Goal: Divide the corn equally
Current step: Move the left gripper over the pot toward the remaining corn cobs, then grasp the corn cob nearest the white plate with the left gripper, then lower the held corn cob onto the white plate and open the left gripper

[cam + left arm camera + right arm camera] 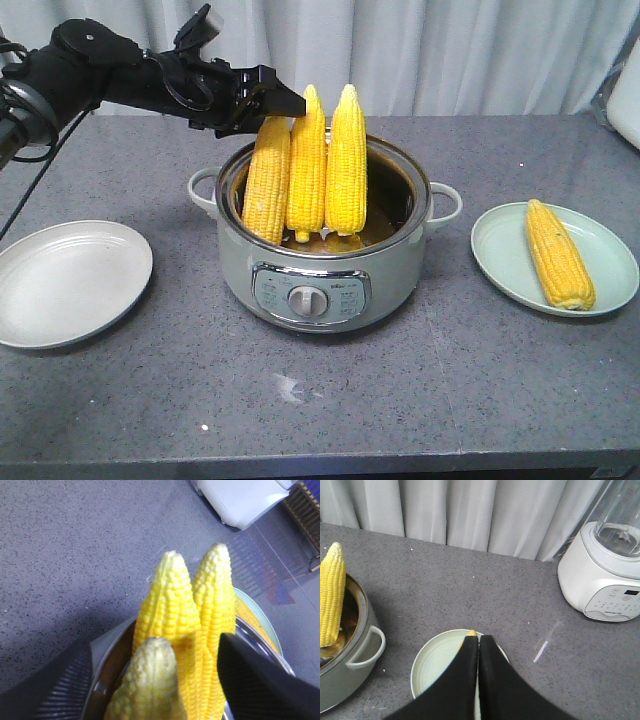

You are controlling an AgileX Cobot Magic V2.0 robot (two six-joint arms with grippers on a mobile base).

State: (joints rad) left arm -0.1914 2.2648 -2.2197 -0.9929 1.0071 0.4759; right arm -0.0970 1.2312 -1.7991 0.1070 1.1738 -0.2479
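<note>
Mostly, your open room is at the front: the grey table (pixel 330 410) runs open from the pot (pixel 400 280) to its near edge, and a strip of open top lies between the pot and each plate. The white plate (pixel 70 285) sits to your left and is cut by the frame edge. The green plate (pixel 500 255) sits to your right, also close to the frame edge. A curtain (pixel 450 50) hangs along the far edge.

The pot holds three cobs standing upright with their tips up, packed side by side: the left cob (pixel 266 180), the middle cob (pixel 307 165) and the right cob (pixel 346 165). The green plate carries the lone cob (pixel 560 255), lying flat with its tip pointing away from you.

From the front you see the left gripper (pixel 283 102) at the top of the left cob, its arm reaching in from the left. The left wrist view adds that its fingers (pixel 65 690) are spread wide with that cob's pale tip between them. Whether either one touches the kernels is hard to tell; they seem just apart.

The front view does not show the right gripper (pixel 479 641). Its wrist view shows the fingers pressed together tip to tip, hovering over the green plate and covering most of the lone cob. That view also shows a white blender (pixel 602 575) by the curtain, well apart from the plate.
</note>
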